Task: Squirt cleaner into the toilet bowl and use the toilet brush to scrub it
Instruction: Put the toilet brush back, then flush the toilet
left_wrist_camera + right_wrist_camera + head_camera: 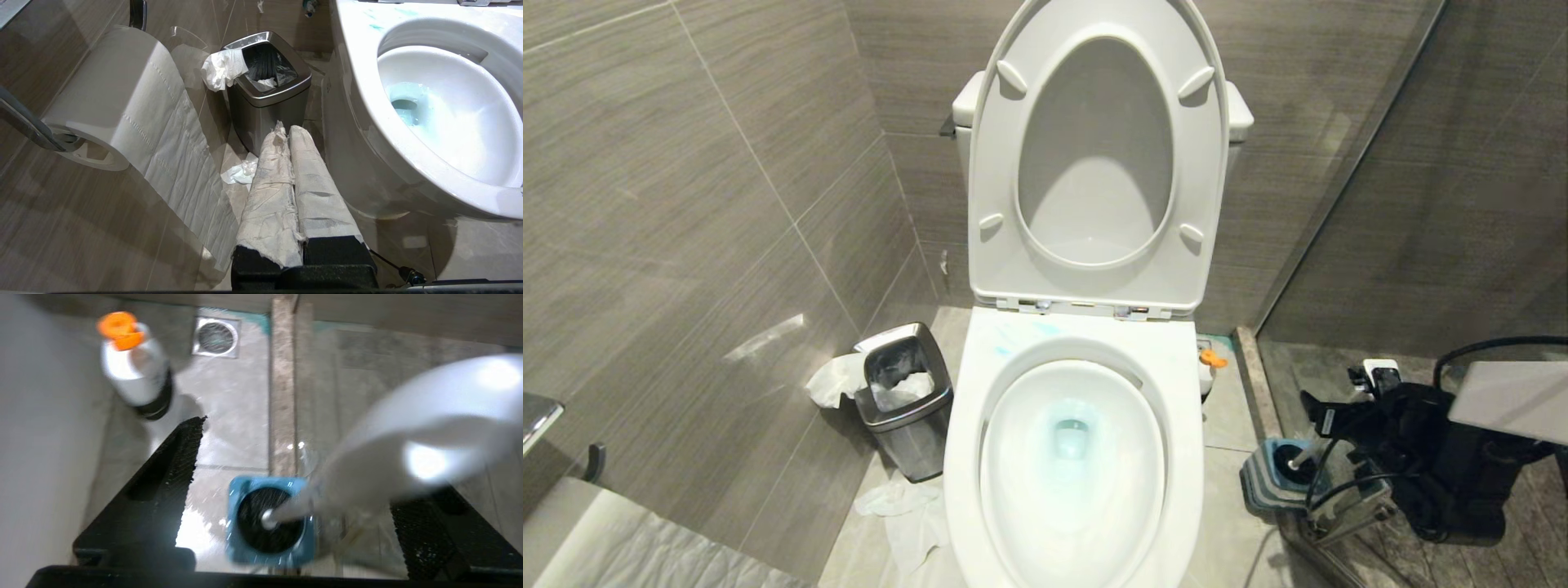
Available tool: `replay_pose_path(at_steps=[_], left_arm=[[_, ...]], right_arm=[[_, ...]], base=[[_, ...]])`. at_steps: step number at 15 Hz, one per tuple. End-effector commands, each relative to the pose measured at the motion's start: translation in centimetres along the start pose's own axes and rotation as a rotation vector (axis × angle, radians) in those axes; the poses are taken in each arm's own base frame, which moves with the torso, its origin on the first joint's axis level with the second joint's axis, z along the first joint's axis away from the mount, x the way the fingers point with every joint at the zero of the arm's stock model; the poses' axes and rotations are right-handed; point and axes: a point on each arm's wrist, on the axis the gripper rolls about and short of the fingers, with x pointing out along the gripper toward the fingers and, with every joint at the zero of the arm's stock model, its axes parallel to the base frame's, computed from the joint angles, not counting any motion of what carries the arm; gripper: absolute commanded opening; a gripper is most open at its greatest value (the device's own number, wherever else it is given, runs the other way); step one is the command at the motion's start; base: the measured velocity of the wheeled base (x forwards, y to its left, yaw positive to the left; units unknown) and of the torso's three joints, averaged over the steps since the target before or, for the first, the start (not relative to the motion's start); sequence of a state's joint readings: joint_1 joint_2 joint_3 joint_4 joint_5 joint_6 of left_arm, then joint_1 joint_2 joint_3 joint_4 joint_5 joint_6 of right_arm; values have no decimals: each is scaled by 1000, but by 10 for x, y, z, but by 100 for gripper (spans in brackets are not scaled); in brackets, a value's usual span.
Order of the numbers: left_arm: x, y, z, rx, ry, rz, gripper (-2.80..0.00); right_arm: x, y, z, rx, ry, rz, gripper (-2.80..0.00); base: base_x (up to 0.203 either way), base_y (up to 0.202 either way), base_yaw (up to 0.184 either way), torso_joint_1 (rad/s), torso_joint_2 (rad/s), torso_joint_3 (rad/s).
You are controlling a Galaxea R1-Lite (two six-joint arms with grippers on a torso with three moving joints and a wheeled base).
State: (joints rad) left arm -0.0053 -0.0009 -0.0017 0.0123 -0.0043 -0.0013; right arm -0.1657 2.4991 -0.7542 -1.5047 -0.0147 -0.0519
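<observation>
The toilet bowl [1074, 457] is a glossy white oval with a broad flat rim; its seat and lid stand raised upright against the tank, chrome hinges showing at the base; the cleaner [1072, 433] shows as a pale turquoise tint pooled at the drain and faint blue smears on the back rim, left of centre; the toilet brush [408, 437] has a slim white handle widening to a rounded end; it leans tilted, its head set in the black well of a square blue holder; that holder stands on the floor to the right of the bowl, beside the stone sill.
</observation>
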Motion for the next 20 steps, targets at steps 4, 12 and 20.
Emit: replay_pose_path(at_steps=[4,12,20], left_arm=[[0,0,0,0,1,-1,-280],[0,0,0,0,1,0,-280],[0,0,0,0,1,0,-280]], right_arm=[[-79,1,46,-7,-3,53,0],[-142,-3,94,-23,-136,55,-280],[-161,6,143,-36,-253,100,-280]], base=[[0,0,0,0,0,0],[0,0,0,0,0,0],[0,0,0,0,0,0]])
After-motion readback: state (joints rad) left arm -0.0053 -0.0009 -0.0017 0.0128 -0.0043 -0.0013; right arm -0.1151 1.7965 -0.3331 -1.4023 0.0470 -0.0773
